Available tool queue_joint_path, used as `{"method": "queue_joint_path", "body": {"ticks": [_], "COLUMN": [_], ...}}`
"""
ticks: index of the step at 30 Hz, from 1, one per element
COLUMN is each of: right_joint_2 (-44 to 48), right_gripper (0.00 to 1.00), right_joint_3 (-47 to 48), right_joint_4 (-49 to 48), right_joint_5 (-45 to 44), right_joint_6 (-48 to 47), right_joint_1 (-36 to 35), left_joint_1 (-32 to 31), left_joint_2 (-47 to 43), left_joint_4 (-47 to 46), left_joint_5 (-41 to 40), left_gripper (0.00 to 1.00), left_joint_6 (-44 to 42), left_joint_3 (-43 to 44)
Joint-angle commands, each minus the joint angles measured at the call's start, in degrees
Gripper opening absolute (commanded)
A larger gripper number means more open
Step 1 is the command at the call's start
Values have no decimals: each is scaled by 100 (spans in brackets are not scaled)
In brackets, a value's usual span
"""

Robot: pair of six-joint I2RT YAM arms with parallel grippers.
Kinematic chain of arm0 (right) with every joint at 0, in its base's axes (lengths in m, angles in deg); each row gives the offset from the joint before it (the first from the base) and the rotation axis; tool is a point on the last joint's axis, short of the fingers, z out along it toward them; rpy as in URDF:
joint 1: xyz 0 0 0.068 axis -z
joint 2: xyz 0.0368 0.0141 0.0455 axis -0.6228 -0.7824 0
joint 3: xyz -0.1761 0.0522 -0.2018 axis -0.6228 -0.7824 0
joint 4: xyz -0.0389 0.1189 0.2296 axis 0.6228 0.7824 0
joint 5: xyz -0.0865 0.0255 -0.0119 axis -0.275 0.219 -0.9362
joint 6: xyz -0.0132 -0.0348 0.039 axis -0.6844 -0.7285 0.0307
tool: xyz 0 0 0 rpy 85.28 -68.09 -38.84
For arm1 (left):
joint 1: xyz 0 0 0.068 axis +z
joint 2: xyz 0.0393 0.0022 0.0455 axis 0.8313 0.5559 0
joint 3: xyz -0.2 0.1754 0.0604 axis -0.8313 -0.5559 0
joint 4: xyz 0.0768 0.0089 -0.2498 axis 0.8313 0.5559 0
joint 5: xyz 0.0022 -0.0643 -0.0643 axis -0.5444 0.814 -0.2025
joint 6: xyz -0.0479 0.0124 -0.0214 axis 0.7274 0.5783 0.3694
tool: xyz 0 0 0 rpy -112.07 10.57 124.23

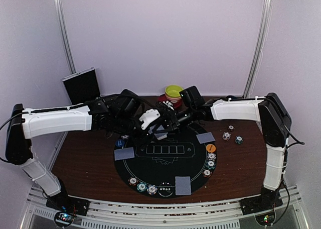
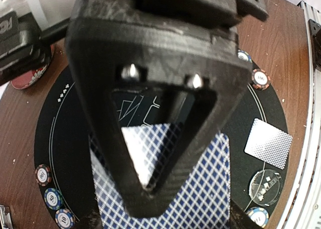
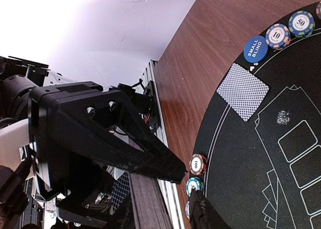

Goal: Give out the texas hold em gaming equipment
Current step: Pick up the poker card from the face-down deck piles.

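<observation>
Over the far part of the black poker mat [image 1: 165,166], my left gripper [image 1: 146,119] is shut on the sides of a deck of blue-diamond-backed cards [image 2: 205,189]. My right gripper [image 3: 190,186] reaches in from the right. One of its fingers [image 2: 150,153] lies across the top card, and the deck's edge [image 3: 148,204] sits between its jaws. A narrow gap shows at the tips. Dealt cards lie on the mat at the left [image 1: 124,153], right [image 1: 205,137] and front [image 1: 183,185]. Striped chips [image 1: 142,187] ring the mat beside an orange button [image 1: 211,148] and a blue one [image 3: 255,48].
A yellow-green bowl on a red saucer [image 1: 173,92] stands behind the mat. A dark tablet [image 1: 82,85] leans at the back left. Three loose chips [image 1: 232,137] lie on the wood right of the mat. A metal rail [image 1: 160,209] runs along the near edge.
</observation>
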Motion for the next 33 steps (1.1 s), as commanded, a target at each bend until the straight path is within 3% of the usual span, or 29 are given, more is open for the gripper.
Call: {"method": "queue_joint_path", "body": {"ticks": [1,22,26,33], "right_joint_2": [-20,442,486,588], "right_gripper": [34,27,14,0], "right_joint_3": [5,-12,-23,-119], "right_joint_4": [282,452,408,309], "right_joint_5": [-325,-136,-32,29], "right_joint_6": [-215,-379,-356,-292], "right_joint_1": [202,420,428,544], "left_joint_1": [-58,-71,-71,-71], "left_joint_2": [-60,-99,-115,-116], "left_joint_4": [-377,-370,-371,-370], "left_joint_5": [30,-35,-48,-53], "left_gripper": [62,62,62,62], "left_joint_6": [-49,-48,-44,-48], "left_joint_3": [-16,-91,-104,-122]}}
